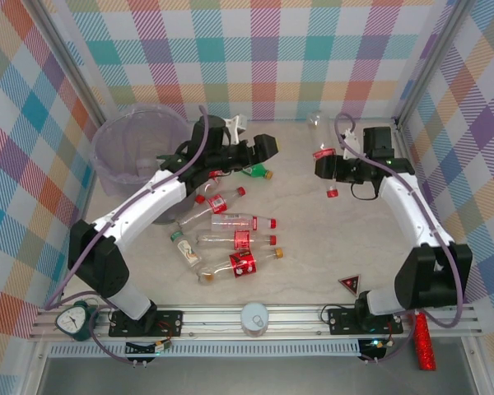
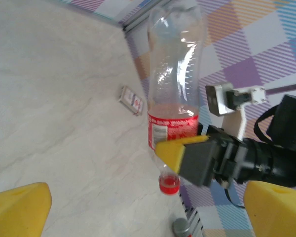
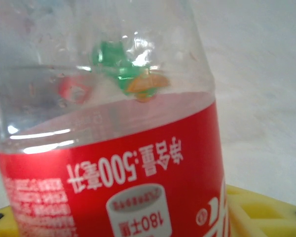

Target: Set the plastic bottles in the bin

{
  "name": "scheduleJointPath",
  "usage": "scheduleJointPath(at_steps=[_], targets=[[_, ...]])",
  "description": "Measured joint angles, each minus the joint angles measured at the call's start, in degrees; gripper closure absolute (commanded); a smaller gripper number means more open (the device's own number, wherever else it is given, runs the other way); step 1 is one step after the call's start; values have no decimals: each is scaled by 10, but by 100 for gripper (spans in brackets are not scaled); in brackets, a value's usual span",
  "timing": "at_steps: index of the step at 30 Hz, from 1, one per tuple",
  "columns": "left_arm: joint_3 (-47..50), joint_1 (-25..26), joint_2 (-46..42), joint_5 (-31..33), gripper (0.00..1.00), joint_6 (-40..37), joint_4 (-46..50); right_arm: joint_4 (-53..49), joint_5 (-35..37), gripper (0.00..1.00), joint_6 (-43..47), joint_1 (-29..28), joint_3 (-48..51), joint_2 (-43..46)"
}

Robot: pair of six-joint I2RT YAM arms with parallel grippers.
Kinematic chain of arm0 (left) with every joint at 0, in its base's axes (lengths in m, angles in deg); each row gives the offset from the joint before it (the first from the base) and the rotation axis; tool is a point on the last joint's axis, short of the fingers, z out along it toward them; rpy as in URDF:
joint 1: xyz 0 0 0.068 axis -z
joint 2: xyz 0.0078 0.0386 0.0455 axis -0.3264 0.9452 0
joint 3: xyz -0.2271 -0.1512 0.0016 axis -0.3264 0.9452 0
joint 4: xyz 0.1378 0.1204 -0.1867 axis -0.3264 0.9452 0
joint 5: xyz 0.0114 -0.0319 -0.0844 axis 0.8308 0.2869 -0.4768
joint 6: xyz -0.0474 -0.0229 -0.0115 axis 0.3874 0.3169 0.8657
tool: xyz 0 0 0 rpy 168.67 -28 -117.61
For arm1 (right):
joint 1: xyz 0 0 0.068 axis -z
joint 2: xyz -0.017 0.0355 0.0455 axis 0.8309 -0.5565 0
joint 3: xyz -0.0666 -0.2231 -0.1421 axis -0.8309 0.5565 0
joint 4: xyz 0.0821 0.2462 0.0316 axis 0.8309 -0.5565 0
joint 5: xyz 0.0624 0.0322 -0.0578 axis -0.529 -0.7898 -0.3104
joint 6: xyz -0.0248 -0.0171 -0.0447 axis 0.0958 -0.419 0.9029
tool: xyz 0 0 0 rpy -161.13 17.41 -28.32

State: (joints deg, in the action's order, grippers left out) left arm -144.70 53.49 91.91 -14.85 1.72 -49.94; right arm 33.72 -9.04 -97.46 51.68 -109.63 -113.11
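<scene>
Hanging cap-down at two o'clock of the table [image 1: 313, 247], well apart from the bin [image 1: 107, 164] at ten o'clock, a clear red-labelled bottle [image 1: 323, 152] is pinched near its label by the right gripper [image 1: 325, 164], whose yellow pads [image 3: 259, 210] are largely hidden behind it in the wrist view, where both bottle ends are cut off. The left gripper [image 2: 148, 212] is spread wide, its fingers [image 2: 19, 207] cropped to yellow tips. The other bottles [image 1: 230, 234] are spread toward eight o'clock from it, mostly side by side and countable.
</scene>
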Motion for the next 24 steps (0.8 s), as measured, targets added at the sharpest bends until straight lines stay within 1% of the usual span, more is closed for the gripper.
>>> scheduleJointPath(at_steps=[5, 8, 14, 20, 21, 24], targets=[[-59, 25, 57, 6, 0, 9, -51, 87, -105, 46, -68, -8, 20, 2], [-70, 31, 75, 11, 0, 19, -77, 125, -143, 46, -99, -18, 29, -4], [-70, 34, 99, 29, 0, 39, -111, 147, -186, 46, -108, -43, 26, -11], [-91, 34, 130, 46, 1, 54, -138, 141, -202, 46, -99, -65, 18, -23], [-97, 34, 135, 48, 4, 58, -140, 141, -204, 45, -97, -67, 18, -23], [-108, 34, 148, 50, 17, 65, -150, 141, -206, 45, -97, -70, 18, -23]])
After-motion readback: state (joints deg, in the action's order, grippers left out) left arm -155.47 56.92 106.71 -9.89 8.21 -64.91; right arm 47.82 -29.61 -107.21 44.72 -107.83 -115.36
